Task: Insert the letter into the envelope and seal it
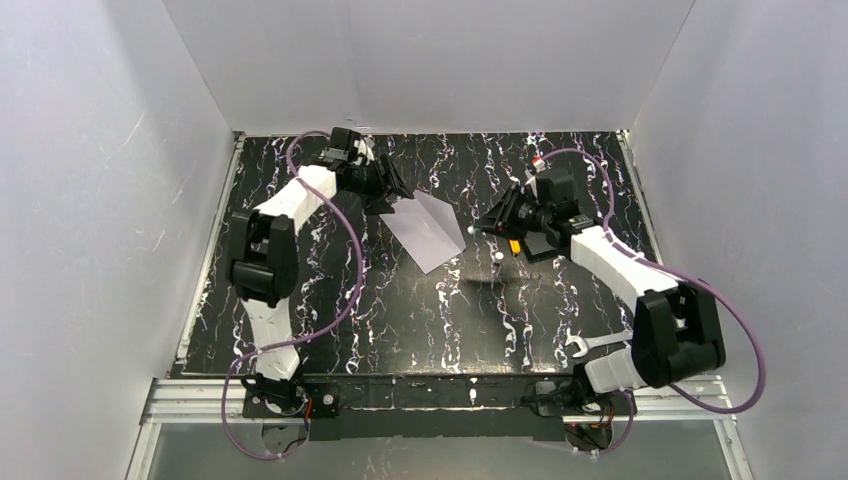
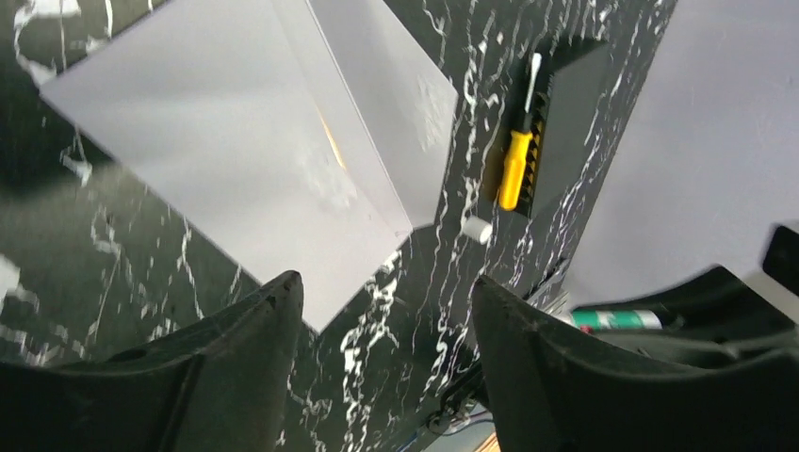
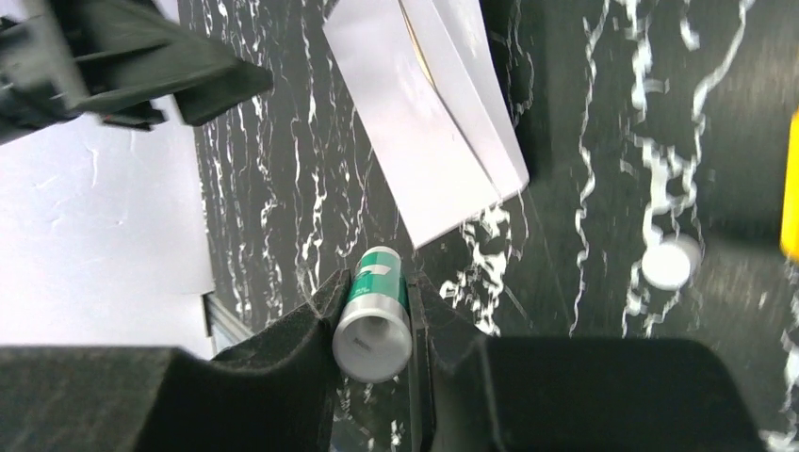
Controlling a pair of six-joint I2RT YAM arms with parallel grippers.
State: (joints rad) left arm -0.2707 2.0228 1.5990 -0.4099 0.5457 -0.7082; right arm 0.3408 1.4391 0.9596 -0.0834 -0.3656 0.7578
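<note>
Right claw grips one glue stick; one envelope, one screwdriver beyond.

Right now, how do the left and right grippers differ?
The left gripper stands open and empty; the right gripper is shut on a green-and-white tube. The left gripper is left of the envelope, the right gripper right of it. Both have black fingers and face the envelope.

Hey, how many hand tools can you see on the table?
2: a yellow-handled screwdriver at the black box's edge, beside the envelope, and a silver wrench near the right arm's base. More may be hidden.
</note>
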